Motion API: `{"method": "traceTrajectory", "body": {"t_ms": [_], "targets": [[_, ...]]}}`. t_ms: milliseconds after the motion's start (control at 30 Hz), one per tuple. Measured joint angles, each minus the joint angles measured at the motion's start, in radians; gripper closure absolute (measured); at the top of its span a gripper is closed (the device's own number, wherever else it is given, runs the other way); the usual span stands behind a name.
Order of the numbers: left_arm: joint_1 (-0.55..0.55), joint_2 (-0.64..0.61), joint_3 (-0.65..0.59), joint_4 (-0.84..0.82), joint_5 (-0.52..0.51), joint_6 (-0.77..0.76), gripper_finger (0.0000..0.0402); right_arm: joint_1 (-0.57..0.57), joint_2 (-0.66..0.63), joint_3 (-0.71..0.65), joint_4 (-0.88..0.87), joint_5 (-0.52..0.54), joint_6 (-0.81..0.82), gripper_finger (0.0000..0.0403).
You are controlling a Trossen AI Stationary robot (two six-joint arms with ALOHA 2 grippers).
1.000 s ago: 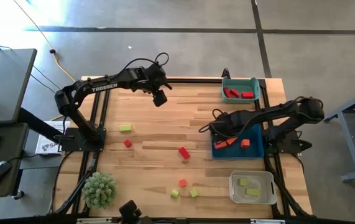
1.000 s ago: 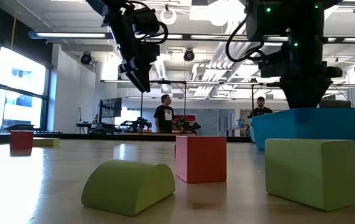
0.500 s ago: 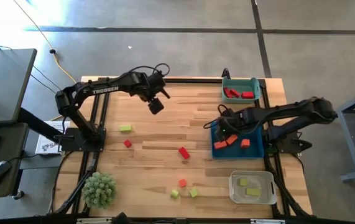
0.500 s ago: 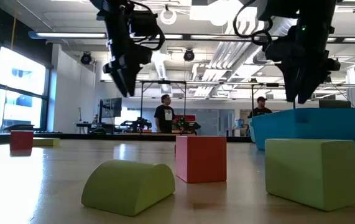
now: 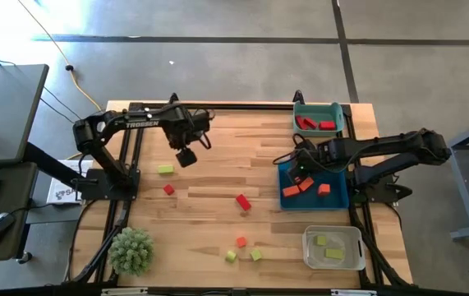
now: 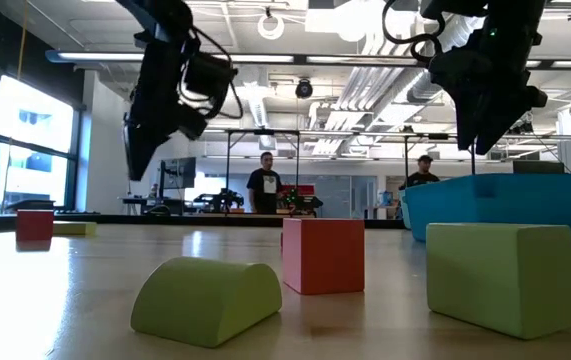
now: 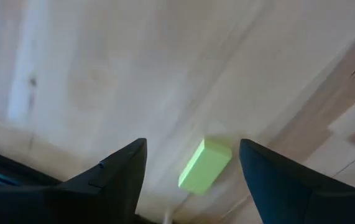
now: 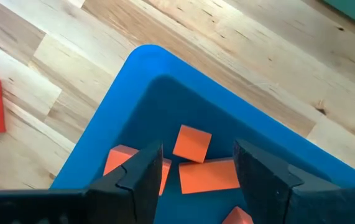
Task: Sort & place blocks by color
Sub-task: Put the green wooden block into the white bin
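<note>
Small blocks lie loose on the wooden table: a yellow-green bar (image 5: 165,169), two red ones (image 5: 168,190) (image 5: 242,201), and near the front edge an orange one (image 5: 241,242) between two yellow-green ones (image 5: 231,256) (image 5: 255,255). My left gripper (image 5: 186,156) points down, open and empty, just right of and above the yellow-green bar (image 7: 205,165), which lies flat below its fingers. My right gripper (image 5: 300,164) hangs open and empty over the far left part of the blue bin (image 5: 339,197), above the orange blocks (image 8: 193,144) lying in it.
A teal bin (image 5: 318,108) at the far right holds red blocks. A clear bin (image 5: 333,261) at the near right holds yellow-green blocks. A spiky green plant ball (image 5: 131,251) sits at the near left corner. Black frame rails run along the table's edges.
My left gripper has swung from the table's far middle toward the left and near edges and come down, tipping from a slant to point straight down over the yellow-green bar. My right gripper has risen a little above the blue bin.
</note>
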Motion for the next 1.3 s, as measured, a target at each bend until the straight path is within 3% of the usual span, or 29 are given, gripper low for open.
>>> {"method": "traceTrajectory", "body": {"t_ms": [800, 1300], "targets": [[-0.014, 0.003, -0.287, 0.013, 0.002, 0.234, 0.0158, -0.019, 0.001, 0.001, 0.003, 0.007, 0.042, 0.0219], [-0.113, 0.069, -0.319, 0.132, -0.036, 0.258, 0.0158, -0.080, 0.001, 0.001, 0.005, 0.008, 0.039, 0.0219]]}}
